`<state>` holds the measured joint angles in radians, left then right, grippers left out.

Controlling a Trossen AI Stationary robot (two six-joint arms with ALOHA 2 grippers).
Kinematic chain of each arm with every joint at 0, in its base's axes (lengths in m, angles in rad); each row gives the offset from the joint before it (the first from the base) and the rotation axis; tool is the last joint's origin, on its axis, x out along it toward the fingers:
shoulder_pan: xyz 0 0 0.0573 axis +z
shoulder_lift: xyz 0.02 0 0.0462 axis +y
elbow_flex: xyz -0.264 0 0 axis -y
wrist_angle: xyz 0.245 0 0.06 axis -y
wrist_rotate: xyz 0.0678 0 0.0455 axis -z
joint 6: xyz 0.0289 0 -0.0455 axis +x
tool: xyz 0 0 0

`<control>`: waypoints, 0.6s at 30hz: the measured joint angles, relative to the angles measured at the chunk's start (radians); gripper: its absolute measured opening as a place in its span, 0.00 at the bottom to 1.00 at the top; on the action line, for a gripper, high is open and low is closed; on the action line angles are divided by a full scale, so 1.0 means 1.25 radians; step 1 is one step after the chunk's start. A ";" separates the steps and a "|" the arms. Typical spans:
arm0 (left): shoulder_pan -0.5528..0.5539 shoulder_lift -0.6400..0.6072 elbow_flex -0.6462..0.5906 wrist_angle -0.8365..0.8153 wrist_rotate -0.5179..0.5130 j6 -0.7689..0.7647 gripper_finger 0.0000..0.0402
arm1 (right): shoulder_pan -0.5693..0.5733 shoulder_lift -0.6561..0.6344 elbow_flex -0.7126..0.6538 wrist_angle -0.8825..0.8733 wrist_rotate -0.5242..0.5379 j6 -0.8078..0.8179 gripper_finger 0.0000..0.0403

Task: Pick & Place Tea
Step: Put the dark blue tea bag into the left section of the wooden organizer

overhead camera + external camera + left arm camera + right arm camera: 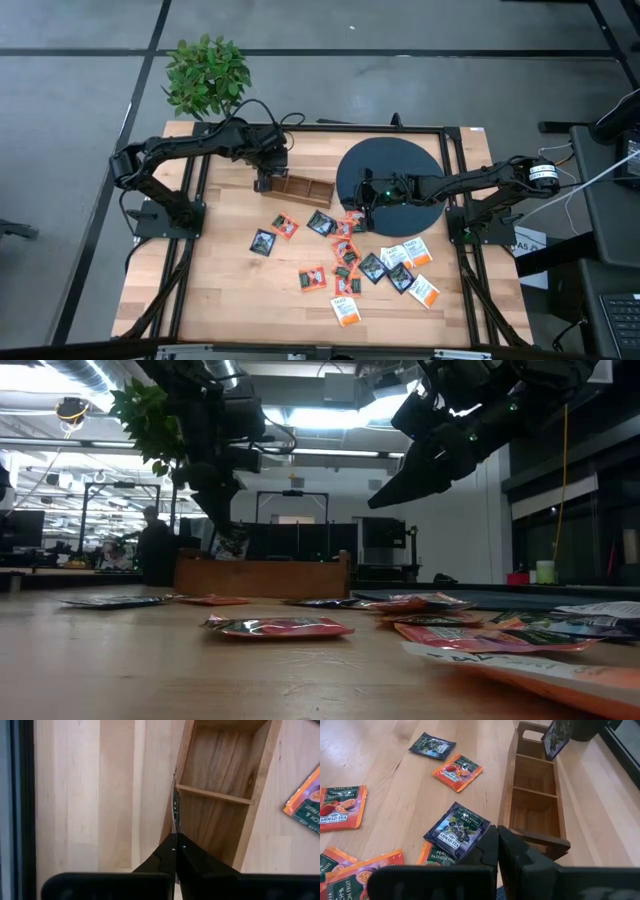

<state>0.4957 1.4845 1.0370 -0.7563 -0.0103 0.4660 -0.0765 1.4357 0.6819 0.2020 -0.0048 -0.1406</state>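
Note:
My left gripper is shut on a dark tea sachet, which shows edge-on in the left wrist view, over the left end compartment of the long wooden tray. My right gripper hangs shut and empty above the table at the black disc's left edge, over a dark sachet that lies flat on the wood. Several more tea sachets, dark, red-orange and white with orange, lie flat on the table nearer the front edge. My left gripper pinches the sachet's upper edge between its two fingers, coming steeply from above. The sachet hangs upright below the fingers, its lower end at about the height of the tray's rim. Whether it touches the tray I cannot tell.
The big black round disc lies at the back right, under my right arm. A green plant stands beyond the table's far left corner. The tray's compartments show bare wood. Black frame rails run along the table's sides.

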 joint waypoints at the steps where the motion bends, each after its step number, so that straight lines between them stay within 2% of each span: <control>1: 0.000 0.000 0.000 0.000 0.006 0.000 0.00 | 0.000 0.000 0.000 0.000 0.000 0.000 0.02; 6: 0.000 -0.016 0.000 0.000 -0.005 0.013 0.00 | 0.000 0.000 0.000 0.000 0.000 0.000 0.02; 12: 0.000 -0.080 0.000 -0.005 -0.006 0.015 0.00 | 0.000 0.000 0.000 0.001 0.000 0.000 0.02; 18: 0.003 -0.130 0.000 -0.002 0.029 0.011 0.00 | 0.000 0.000 0.000 0.001 0.000 0.000 0.02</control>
<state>0.5000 1.3221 1.0367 -0.7585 0.0256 0.4794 -0.0764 1.4359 0.6819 0.2031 -0.0047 -0.1402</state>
